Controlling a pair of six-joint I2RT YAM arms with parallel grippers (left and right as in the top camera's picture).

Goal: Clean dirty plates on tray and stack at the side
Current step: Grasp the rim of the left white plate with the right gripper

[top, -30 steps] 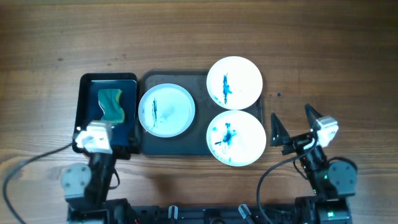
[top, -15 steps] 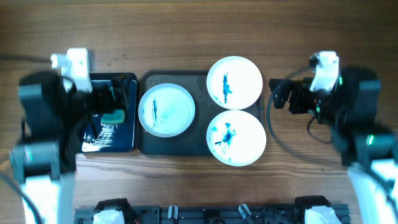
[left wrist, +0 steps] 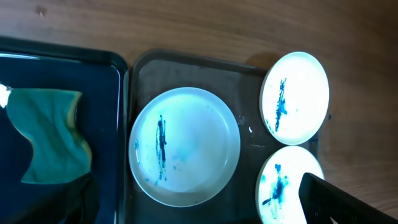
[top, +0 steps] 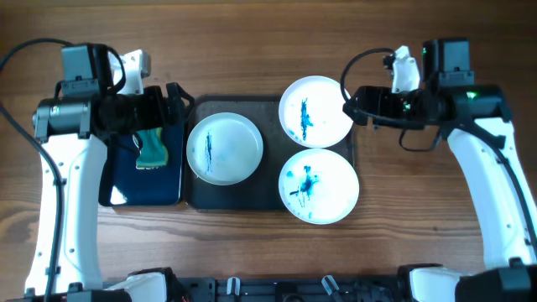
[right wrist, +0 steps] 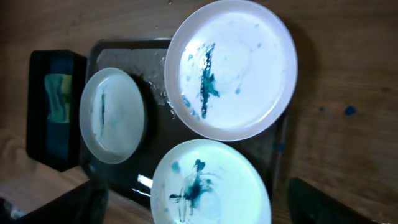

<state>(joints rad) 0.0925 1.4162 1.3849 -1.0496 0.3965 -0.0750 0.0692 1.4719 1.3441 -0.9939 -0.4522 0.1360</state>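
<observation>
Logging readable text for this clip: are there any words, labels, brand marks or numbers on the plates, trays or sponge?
No text can be read in any of the three views.
The plates carry only blue smears, no writing.
The sponge, the blue tray under it and the dark tray are plain and unmarked.

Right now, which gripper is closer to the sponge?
Left. The left gripper hovers close by the sponge, over the edge of its tray. The right gripper is far across, at the rim of a dirty plate.
</observation>
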